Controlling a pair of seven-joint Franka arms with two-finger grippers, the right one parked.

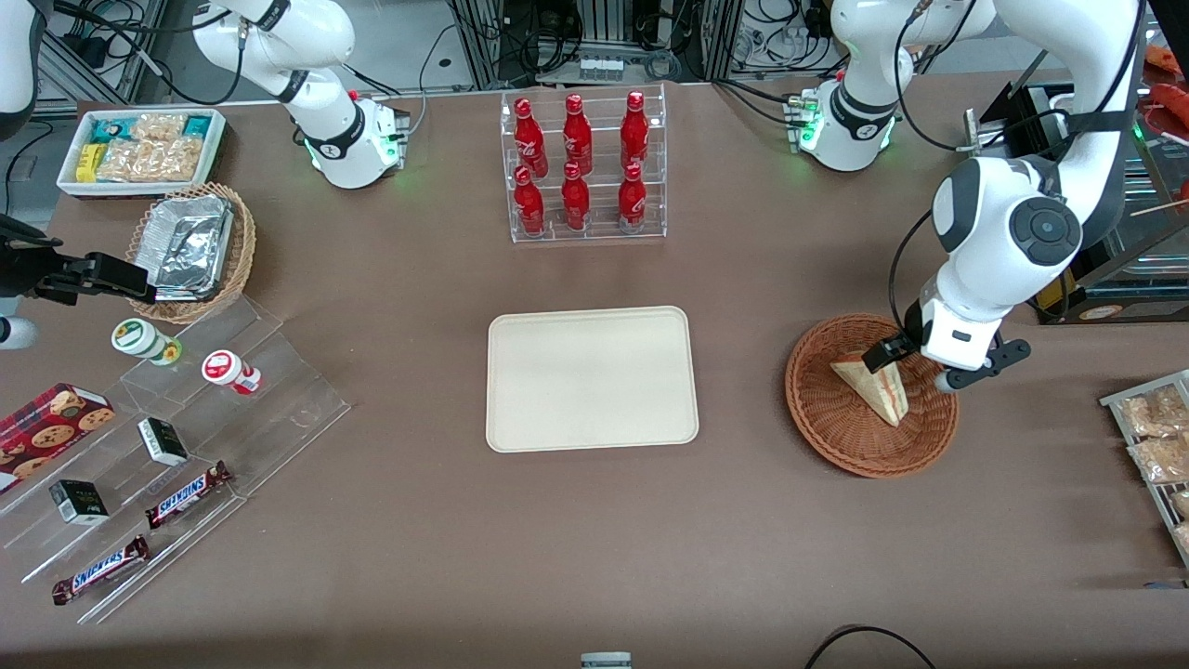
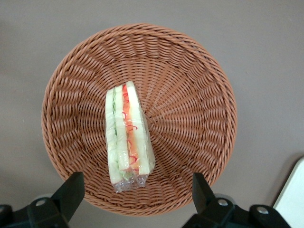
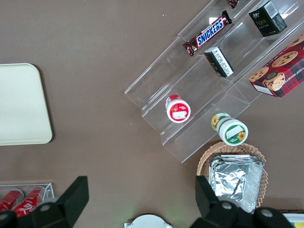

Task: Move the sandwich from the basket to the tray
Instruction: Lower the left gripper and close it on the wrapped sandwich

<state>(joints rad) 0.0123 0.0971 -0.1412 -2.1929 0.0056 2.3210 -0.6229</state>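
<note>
The sandwich (image 1: 878,388), a wrapped wedge with red and green filling, lies in the round reddish-brown basket (image 1: 817,418) toward the working arm's end of the table. My left gripper (image 1: 915,367) hangs open high above the basket, over the edge farther from the front camera. In the left wrist view the sandwich (image 2: 127,133) lies near the middle of the basket (image 2: 190,118). My gripper (image 2: 137,192) stands over the sandwich's wrapped end, its black fingers (image 2: 71,190) wide apart and touching nothing. The cream tray (image 1: 591,378) lies bare at the table's middle, and a corner of the tray (image 2: 292,199) shows beside the basket.
A clear rack of red bottles (image 1: 581,167) stands farther from the front camera than the tray. Toward the parked arm's end are a white snack bin (image 1: 141,149), a tan wicker basket of foil containers (image 1: 190,251) and acrylic steps (image 1: 186,446) holding candy bars. Bagged snacks (image 1: 1152,437) lie near the basket.
</note>
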